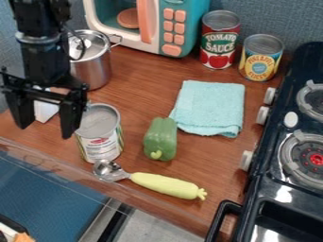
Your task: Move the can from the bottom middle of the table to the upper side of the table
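Note:
The gripper hangs at the left of the view with its two fingers spread wide, so it is open and holds nothing. A can with a bare metal top and a white label stands upright on the wooden table, just right of the gripper. The right finger overlaps the can's upper left edge in the view; I cannot tell whether they touch.
Around the can are a metal pot, green pepper, yellow-handled scoop and folded cloth. Behind stand a toy microwave, red can and yellow can. A stove borders the right.

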Robot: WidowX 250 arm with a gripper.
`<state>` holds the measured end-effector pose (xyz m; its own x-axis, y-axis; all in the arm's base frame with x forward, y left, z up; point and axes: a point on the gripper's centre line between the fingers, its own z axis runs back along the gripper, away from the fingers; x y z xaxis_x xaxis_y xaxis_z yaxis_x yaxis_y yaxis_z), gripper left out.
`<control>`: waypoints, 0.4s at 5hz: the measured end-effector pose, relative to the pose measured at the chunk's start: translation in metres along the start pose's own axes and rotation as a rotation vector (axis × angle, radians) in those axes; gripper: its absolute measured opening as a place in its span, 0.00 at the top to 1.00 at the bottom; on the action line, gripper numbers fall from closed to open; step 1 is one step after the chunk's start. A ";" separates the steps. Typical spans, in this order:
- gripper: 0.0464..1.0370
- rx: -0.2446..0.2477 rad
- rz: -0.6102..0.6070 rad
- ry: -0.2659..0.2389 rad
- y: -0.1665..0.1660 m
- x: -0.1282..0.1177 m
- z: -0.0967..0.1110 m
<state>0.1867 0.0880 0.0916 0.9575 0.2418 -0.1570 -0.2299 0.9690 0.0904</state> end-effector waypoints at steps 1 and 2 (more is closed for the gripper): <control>0.04 0.001 -0.005 -0.008 -0.001 0.006 -0.018; 0.04 0.001 0.027 -0.011 0.000 0.014 -0.030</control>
<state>0.1949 0.0931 0.0600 0.9528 0.2675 -0.1437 -0.2556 0.9620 0.0956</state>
